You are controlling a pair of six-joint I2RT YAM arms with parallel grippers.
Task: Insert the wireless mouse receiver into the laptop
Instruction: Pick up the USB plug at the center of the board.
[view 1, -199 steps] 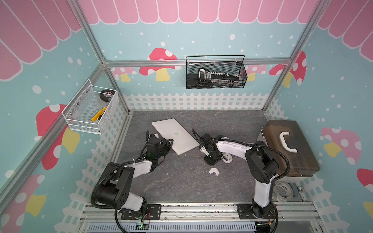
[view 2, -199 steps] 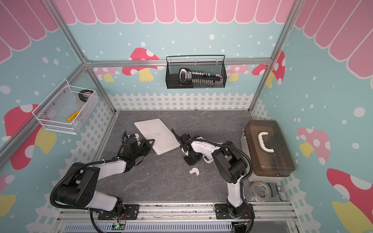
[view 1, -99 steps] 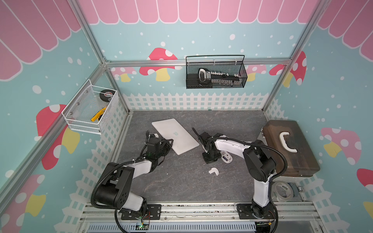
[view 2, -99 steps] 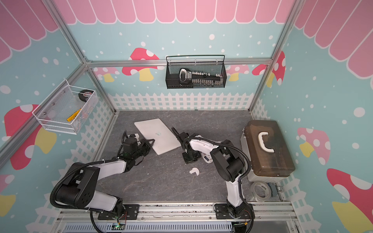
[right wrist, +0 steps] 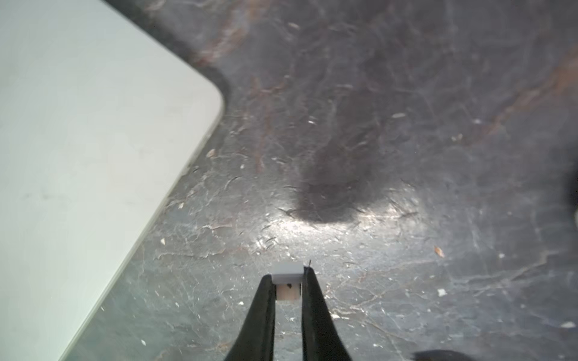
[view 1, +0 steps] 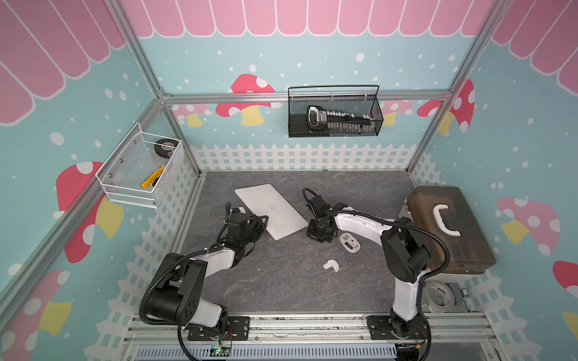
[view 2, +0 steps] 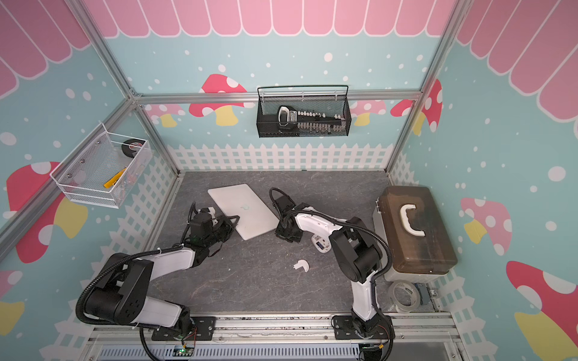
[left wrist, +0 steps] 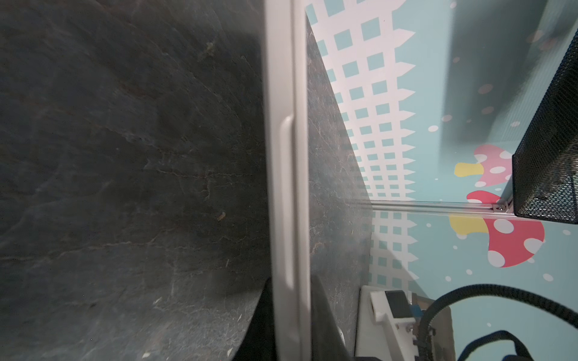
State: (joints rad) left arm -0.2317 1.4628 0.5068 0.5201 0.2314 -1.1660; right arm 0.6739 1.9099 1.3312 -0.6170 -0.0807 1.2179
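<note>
Right gripper (right wrist: 289, 283) is pinching the wireless mouse receiver (right wrist: 287, 271) between its two black fingertips. The white cap pokes out past the tips, low over the grey mat (right wrist: 406, 156). The receiver is not in the laptop (right wrist: 78, 140): a strip of bare mat separates it from the laptop's rounded corner. In both top views I see this gripper just beside the laptop corner on the right arm's side, but the receiver is too small to pick out there. Left gripper (left wrist: 291, 281) is clamped on the laptop's thin long edge facing the left arm, with one dark finger on each side of it. The laptop is held up off the mat at that edge, lid closed, logo up, turned at an angle. The white mouse (view 1: 349, 242) lies near the right gripper, not touching it. The half-round cover piece (view 1: 331, 265) sits apart, nearer the front rail.
</note>
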